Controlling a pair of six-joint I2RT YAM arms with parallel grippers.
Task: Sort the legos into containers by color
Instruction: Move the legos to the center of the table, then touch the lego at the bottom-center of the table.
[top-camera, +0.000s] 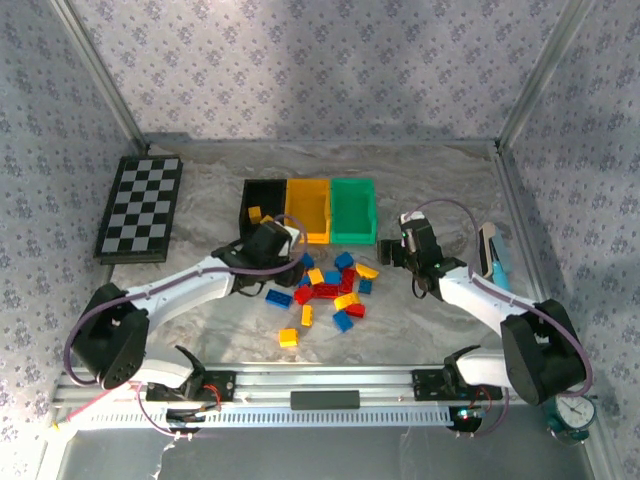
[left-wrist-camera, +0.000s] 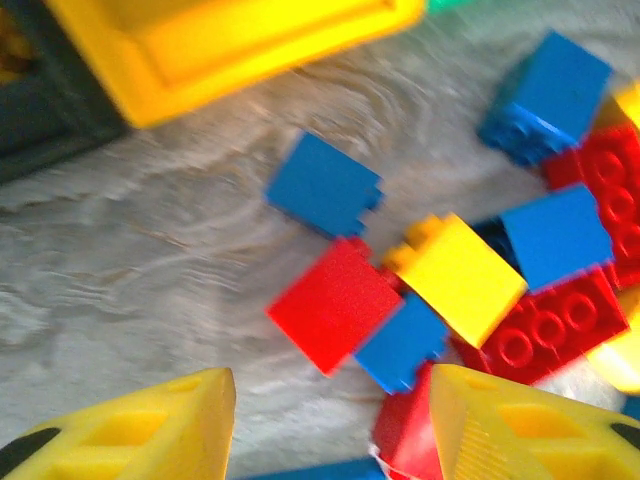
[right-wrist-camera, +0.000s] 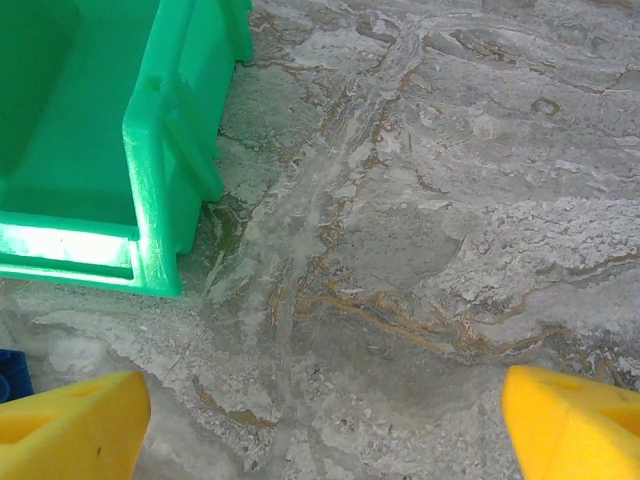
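Grey marbled table (top-camera: 420, 180), walled by flowered wallpaper (top-camera: 300, 60). Far to the left gripper's outer side lies a black-and-white checkerboard (top-camera: 140, 208), flat, well apart from everything. Left gripper (left-wrist-camera: 330, 400): yellow fingers (left-wrist-camera: 150, 430) apart, nothing clamped; a red brick (left-wrist-camera: 400, 440) lies in the gap just beside the right-hand finger. Ahead of those fingers sit a blue brick (left-wrist-camera: 322, 185), a red one (left-wrist-camera: 335, 305) and a yellow one (left-wrist-camera: 458, 275), the last two touching. Beyond them, ahead and left of this gripper, are the black bin (top-camera: 262, 195), which holds a yellow brick (top-camera: 254, 212), and the yellow bin (top-camera: 308, 205). The green bin (top-camera: 352, 205) completes the row, sides touching. Main heap of legos (top-camera: 335, 290) lies on the table between the two grippers, red, yellow and blue mixed; one yellow stray (top-camera: 288, 338) sits nearer the bases. Right gripper (right-wrist-camera: 325, 410): fingers spread wide over bare table, green bin ahead and to its left. A gauge (top-camera: 572, 412) stands by the right base, dial too small to read.
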